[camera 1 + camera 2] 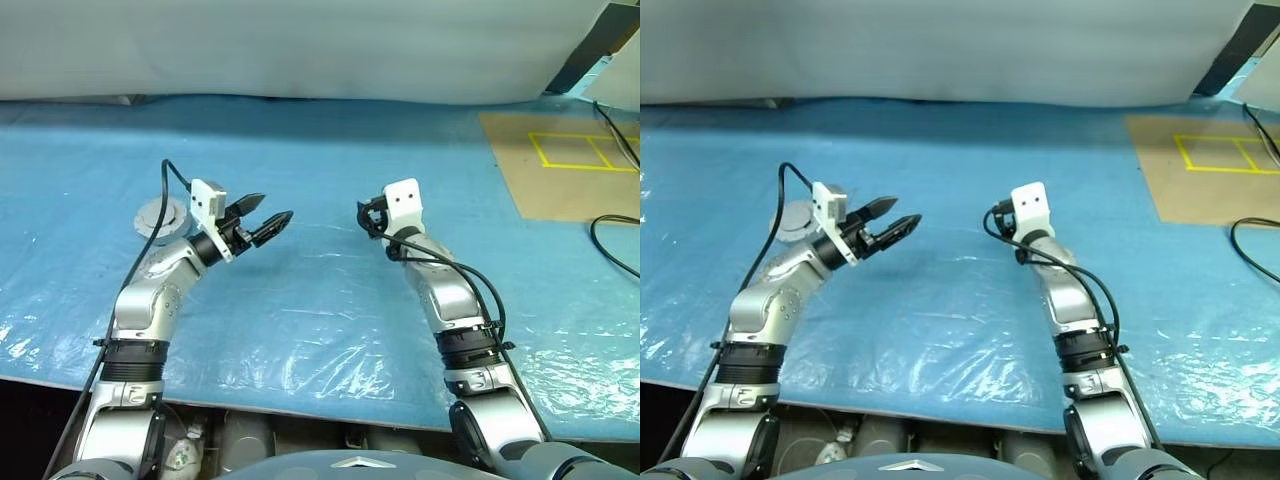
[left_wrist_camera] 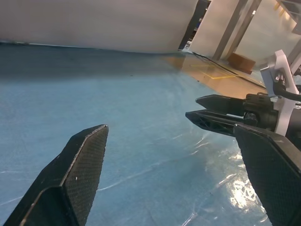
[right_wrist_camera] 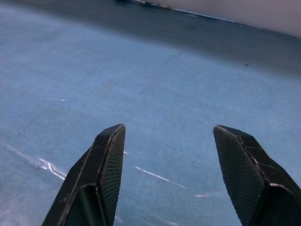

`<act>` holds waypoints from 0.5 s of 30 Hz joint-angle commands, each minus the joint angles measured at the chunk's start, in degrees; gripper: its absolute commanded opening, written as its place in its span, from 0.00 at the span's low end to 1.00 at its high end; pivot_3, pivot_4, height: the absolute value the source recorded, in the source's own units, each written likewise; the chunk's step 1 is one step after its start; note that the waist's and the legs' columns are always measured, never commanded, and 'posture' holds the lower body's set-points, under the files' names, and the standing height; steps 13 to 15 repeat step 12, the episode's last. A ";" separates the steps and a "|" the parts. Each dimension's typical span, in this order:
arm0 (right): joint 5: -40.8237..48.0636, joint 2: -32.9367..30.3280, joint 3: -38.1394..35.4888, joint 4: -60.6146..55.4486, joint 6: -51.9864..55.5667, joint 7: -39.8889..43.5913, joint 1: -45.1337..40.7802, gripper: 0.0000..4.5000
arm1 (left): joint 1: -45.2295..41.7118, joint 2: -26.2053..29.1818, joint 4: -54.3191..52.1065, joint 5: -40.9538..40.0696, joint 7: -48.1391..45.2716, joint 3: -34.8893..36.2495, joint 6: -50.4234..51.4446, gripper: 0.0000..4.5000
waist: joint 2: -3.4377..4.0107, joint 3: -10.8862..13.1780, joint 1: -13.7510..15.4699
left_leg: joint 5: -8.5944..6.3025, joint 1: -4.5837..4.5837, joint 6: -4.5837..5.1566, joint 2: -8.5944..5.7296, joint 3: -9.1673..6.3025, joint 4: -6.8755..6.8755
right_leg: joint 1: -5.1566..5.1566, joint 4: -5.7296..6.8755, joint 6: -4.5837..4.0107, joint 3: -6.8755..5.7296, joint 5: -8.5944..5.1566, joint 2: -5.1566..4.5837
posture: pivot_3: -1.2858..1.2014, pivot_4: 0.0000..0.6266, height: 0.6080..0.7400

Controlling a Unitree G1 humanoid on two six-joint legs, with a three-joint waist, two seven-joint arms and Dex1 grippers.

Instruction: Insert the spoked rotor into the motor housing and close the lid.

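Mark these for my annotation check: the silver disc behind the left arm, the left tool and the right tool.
silver disc (image 1: 160,215): left eye view, its visible top face.
left tool (image 1: 270,218): left eye view, midway between its open fingertips.
right tool (image 3: 168,128): right wrist view, midway between its open fingertips.

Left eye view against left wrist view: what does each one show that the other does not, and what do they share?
Left eye view: a silver disc behind the left arm, and a black cable at the right edge. Left wrist view: metal posts beyond the brown board with yellow lines. Both: the left gripper and right gripper, open and empty, the blue sheet, and that board.
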 commanded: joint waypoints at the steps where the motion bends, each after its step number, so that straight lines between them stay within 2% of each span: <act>1: 0.53 0.73 -0.51 -0.40 -1.27 0.45 -1.23 0.69 | 0.47 0.70 -2.87 -0.63 0.34 1.79 -0.54 1.00 | 0.00 0.00 0.00 | 0.00 0.00 0.00 0.00 0.00 0.00 | 0.00 0.00 0.00 0.00 0.00 0.00 | 0.52 0.24 1.00; 15: -1.44 2.61 0.48 2.37 -3.37 -0.23 -2.13 0.69 | 1.92 2.48 -5.53 -0.87 1.31 2.93 1.07 1.00 | 0.00 0.00 -0.01 | 0.00 0.01 0.00 0.01 0.00 0.01 | 0.00 0.02 0.00 0.00 0.00 0.00 | 0.52 0.24 1.00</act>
